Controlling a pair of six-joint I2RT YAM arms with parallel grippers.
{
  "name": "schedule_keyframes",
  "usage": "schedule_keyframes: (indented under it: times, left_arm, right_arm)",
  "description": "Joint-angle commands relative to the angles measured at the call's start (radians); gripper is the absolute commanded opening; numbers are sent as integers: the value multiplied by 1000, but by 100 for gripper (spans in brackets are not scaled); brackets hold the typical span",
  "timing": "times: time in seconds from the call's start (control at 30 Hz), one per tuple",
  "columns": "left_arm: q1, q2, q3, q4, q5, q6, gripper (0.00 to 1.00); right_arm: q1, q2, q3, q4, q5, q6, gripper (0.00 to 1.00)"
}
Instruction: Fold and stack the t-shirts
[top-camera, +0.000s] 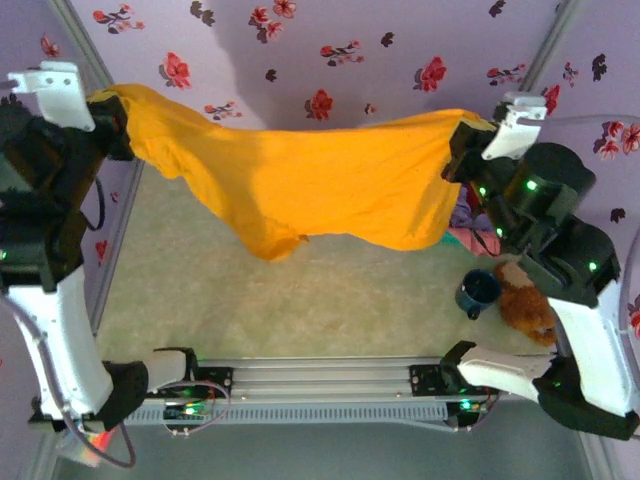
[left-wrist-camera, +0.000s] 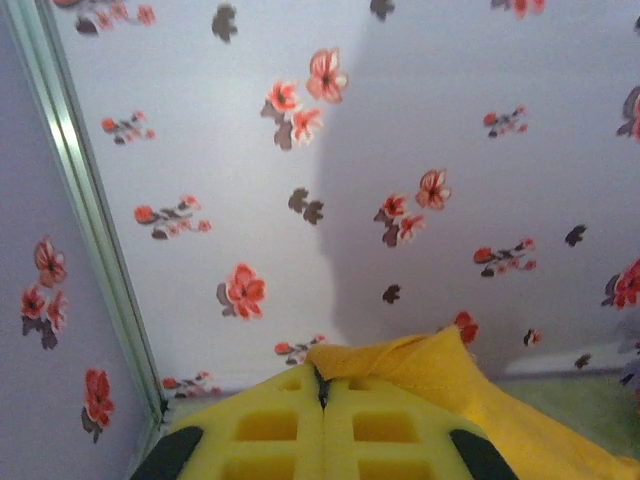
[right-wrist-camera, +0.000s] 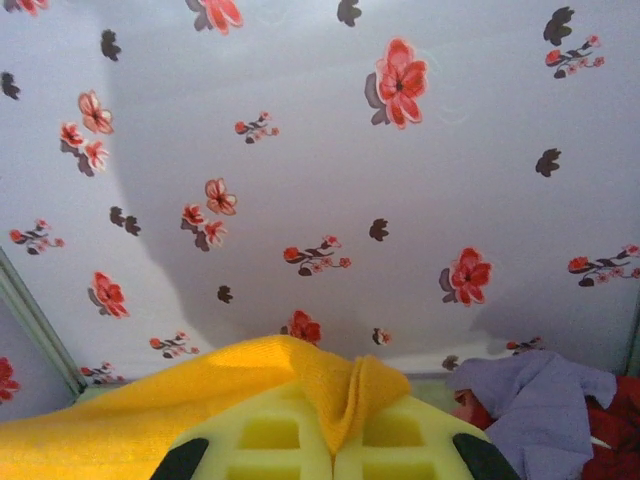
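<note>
I am clamping my left gripper (left-wrist-camera: 322, 385) on one edge of the orange shirt (top-camera: 320, 185). A fold of its cloth is poking up just to the right of where my left fingers (left-wrist-camera: 270, 425) are meeting. My right gripper (right-wrist-camera: 335, 425) is pinching the opposite edge. A tuck of cloth is sitting caught between my right fingers (right-wrist-camera: 270, 435) and draping away to their left. Both pairs are pressing fully together on the cloth. The orange shirt is hanging stretched between my two grippers, lifted off the table (top-camera: 250, 290) and sagging lowest a little toward my left fingers. Beyond my right fingers, low and to their right, a lavender shirt (right-wrist-camera: 540, 395) is lying crumpled against a red shirt (right-wrist-camera: 620, 425). Below my right fingers, a mug (top-camera: 478, 292) is standing on the table just beside a bear (top-camera: 525, 305). A flowered wall (left-wrist-camera: 420, 110) is facing both sets of fingers.
</note>
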Motion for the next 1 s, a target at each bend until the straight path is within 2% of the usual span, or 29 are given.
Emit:
schedule_keyframes:
  times: [0.0,0.13,0.23,0.37,0.5,0.63,0.8,0.9,0.97]
  left_arm:
    - [-5,-79,-26,52,9,5,0]
    - [-5,-168,-28,25,21,-63,0]
    - [-2,-201,47,-25,9,-96,0]
    - [17,-167,150,-115,-8,-53,0]
    - [26,-104,214,-150,-41,-32,0]
    - [23,5,230,-186,-115,-8,0]
    - [21,169,155,-183,-174,50,0]
    - [21,281,53,-108,-182,83,0]
    - [22,381,17,-73,-180,89,0]
  right_arm:
    - [5,-73,-24,34,-41,39,0]
    - [6,-117,-1,-15,-110,83,0]
    - [6,-164,-20,-22,-114,116,0]
    - [5,-224,-85,9,-88,123,0]
    - [5,-200,-77,10,-63,100,0]
    - [5,-103,-35,-13,11,61,0]
    - [0,86,0,-35,102,-6,0]
    - [-61,194,-47,15,65,-3,0]
    - [-141,299,-54,3,-5,49,0]
